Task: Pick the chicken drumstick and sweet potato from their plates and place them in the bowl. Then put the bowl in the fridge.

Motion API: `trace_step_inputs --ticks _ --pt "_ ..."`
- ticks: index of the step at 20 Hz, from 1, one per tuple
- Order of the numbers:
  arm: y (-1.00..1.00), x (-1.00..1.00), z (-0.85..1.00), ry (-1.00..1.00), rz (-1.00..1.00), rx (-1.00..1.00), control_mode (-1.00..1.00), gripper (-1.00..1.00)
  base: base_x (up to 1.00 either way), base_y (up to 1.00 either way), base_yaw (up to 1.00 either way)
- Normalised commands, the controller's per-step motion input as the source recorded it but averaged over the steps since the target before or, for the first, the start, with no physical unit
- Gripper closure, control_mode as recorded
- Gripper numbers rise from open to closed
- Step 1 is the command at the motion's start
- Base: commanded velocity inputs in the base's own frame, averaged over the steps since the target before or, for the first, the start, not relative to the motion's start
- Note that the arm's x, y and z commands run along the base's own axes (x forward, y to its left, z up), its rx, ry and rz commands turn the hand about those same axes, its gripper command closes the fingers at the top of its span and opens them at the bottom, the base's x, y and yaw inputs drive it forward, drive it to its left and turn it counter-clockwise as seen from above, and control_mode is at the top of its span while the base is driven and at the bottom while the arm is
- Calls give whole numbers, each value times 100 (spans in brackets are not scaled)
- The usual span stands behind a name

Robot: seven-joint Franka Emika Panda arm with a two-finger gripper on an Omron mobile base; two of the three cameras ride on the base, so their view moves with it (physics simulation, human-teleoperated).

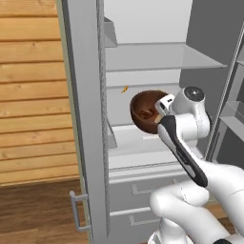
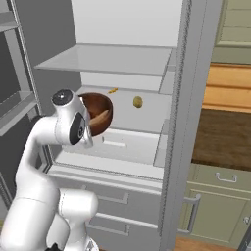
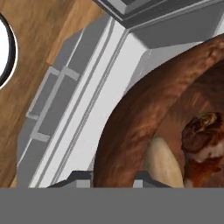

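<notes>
The fridge (image 1: 86,95) (image 2: 182,122) stands open in front of me, pale inside. My gripper (image 1: 161,110) (image 2: 89,125) (image 3: 111,178) is shut on the rim of the dark reddish-brown bowl (image 1: 145,112) (image 2: 99,112) (image 3: 131,127). It holds the bowl tilted in the air above the fridge's lower shelf (image 1: 128,138). In the bowl lie the golden-brown chicken drumstick (image 3: 203,135) and a pale tan oval piece (image 3: 164,164) that looks like the sweet potato. The plates are out of view.
An upper shelf (image 1: 157,57) (image 2: 108,59) spans the fridge above the bowl, with drawers (image 1: 138,190) below. A small yellowish oval thing (image 2: 138,102) and an orange bit (image 1: 125,89) (image 2: 112,90) lie on the lower shelf behind the bowl. Green cabinets (image 2: 220,206) stand to the right, a wooden wall (image 1: 28,95) to the left.
</notes>
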Motion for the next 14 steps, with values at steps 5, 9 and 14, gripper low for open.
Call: trace_step_inputs --ticks 5,9,14 --pt "0 68 1 -1 12 -13 -100 100 0 0 0" --pt "0 77 0 0 8 -8 -100 100 0 0 0" --pt "0 69 -1 -1 8 -9 -100 100 0 0 0"
